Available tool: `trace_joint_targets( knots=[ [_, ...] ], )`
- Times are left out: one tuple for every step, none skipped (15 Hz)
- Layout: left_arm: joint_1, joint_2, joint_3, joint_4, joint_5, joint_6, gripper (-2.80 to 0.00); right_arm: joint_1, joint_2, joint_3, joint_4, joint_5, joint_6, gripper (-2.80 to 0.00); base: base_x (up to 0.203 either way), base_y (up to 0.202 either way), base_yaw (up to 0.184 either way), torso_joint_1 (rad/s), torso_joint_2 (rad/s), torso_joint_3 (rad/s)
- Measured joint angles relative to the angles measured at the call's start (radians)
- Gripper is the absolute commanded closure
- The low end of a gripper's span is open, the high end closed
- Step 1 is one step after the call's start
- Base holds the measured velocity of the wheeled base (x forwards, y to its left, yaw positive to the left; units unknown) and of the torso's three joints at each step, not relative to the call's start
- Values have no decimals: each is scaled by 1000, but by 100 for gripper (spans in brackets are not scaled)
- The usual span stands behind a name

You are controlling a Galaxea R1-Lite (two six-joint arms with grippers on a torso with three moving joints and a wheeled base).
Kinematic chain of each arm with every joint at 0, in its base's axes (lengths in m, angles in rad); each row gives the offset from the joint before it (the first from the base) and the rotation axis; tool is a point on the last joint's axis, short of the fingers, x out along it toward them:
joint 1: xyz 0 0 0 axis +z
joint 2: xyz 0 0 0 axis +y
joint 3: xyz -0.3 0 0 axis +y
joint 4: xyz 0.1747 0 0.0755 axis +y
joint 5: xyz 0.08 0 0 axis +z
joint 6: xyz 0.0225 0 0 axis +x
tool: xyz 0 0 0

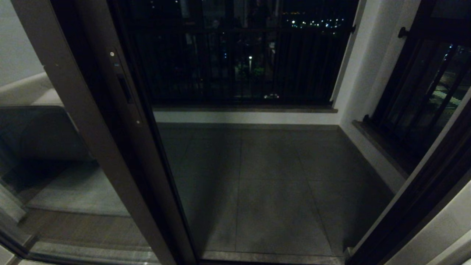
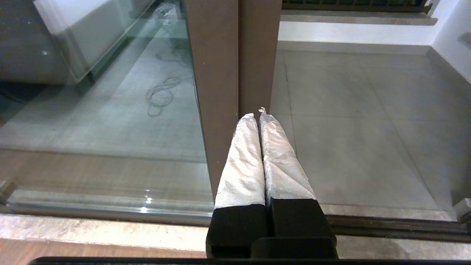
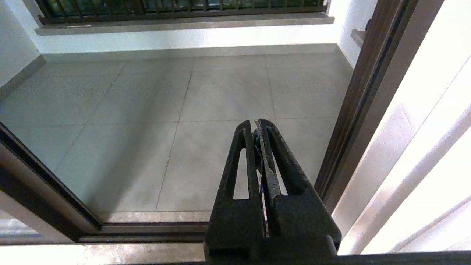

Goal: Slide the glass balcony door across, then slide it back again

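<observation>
The glass balcony door [image 1: 121,121] stands at the left of the head view, its dark brown stile running from top left down toward the near threshold, with the narrow black handle slot [image 1: 125,88] and small screws on its face. The opening to the right of the stile shows the grey tiled balcony floor [image 1: 265,184], with black barred railings [image 1: 239,62] along the far side and at the right. The right door frame [image 1: 415,206] rises at the near right. Neither arm appears in the head view. In the left wrist view, the left gripper [image 2: 257,112] has its silver-wrapped fingers [image 2: 243,162] pressed together, their tips touching or just short of the brown stile; contact cannot be confirmed. In the right wrist view, the right gripper [image 3: 255,125] has its black fingers nearly closed, most likely on something thin, held over the balcony floor near the right door frame.
</observation>
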Motion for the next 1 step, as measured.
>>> trace_joint_targets(
  knots=[
    [0, 0, 0, 0, 0, 0, 0, 0, 0, 0, 0, -1, 0, 0, 0, 0, 0, 0, 0, 0]
  ],
)
